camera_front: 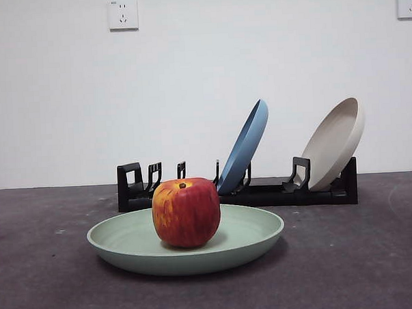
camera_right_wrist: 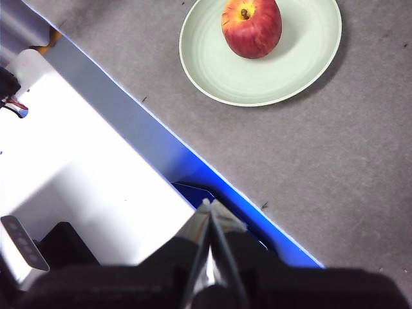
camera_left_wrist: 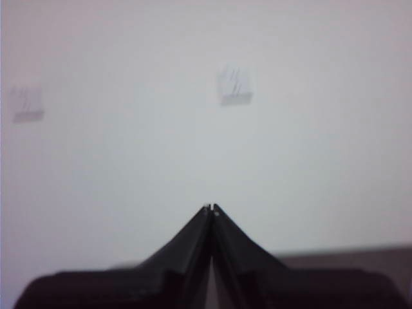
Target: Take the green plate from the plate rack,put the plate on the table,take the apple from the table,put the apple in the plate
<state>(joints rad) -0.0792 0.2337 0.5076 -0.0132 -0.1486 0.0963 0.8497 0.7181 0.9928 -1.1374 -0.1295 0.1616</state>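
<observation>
On the flat dark grey speckled table (camera_front: 47, 284), near the front and a little left of the middle, the wide shallow pale sage green plate (camera_front: 128, 250) lies flat. The round red apple with yellow-orange streaks and a small dark stem (camera_front: 186, 212) stands upright inside this plate, about in its centre. Behind the plate stands the long low black plate rack with upright prongs (camera_front: 135, 185); its left slots hold nothing. More to the right in the rack, a round blue plate (camera_front: 245, 147) leans on its edge, and at the right end a round cream-beige plate (camera_front: 336, 143) leans in the same way. On the white wall above are two white sockets, one at the left (camera_front: 122, 14) and one at the far right (camera_front: 407, 3).

The left gripper (camera_left_wrist: 211, 207) has its black jaws pressed together, holding nothing, and faces the wall. The right gripper (camera_right_wrist: 207, 205) also has its jaws closed together with nothing between them; it is well apart from the plate, beside a white and blue edge at the table's side
</observation>
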